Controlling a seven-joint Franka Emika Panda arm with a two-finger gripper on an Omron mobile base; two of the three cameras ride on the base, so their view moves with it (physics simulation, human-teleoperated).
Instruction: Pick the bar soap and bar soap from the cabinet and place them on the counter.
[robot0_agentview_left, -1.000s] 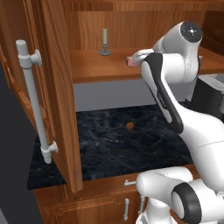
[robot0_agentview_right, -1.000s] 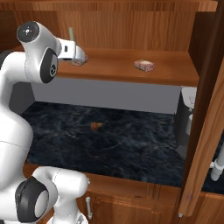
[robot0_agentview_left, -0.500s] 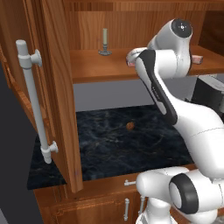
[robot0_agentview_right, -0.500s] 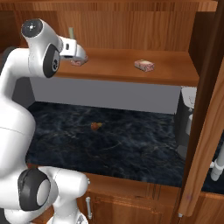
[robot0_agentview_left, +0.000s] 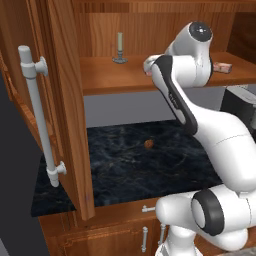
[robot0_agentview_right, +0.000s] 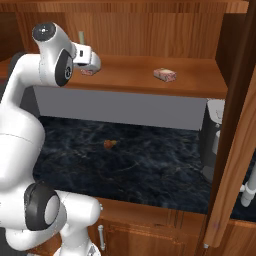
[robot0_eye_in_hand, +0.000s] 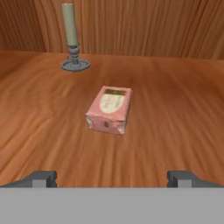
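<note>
While the fingers stand wide apart with nothing in them, one bar soap lies flat on the cabinet shelf just ahead. It looks small, light, hard and maybe slippery, so pinching its two long sides seems best.

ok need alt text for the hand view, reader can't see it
A pinkish bar soap lies flat on the wooden cabinet shelf, centred ahead of the open gripper, whose two dark fingertips stand wide apart and clear of it. Behind the soap, to the left, a pale candle stands upright on a grey holder before the wood back wall.
</note>
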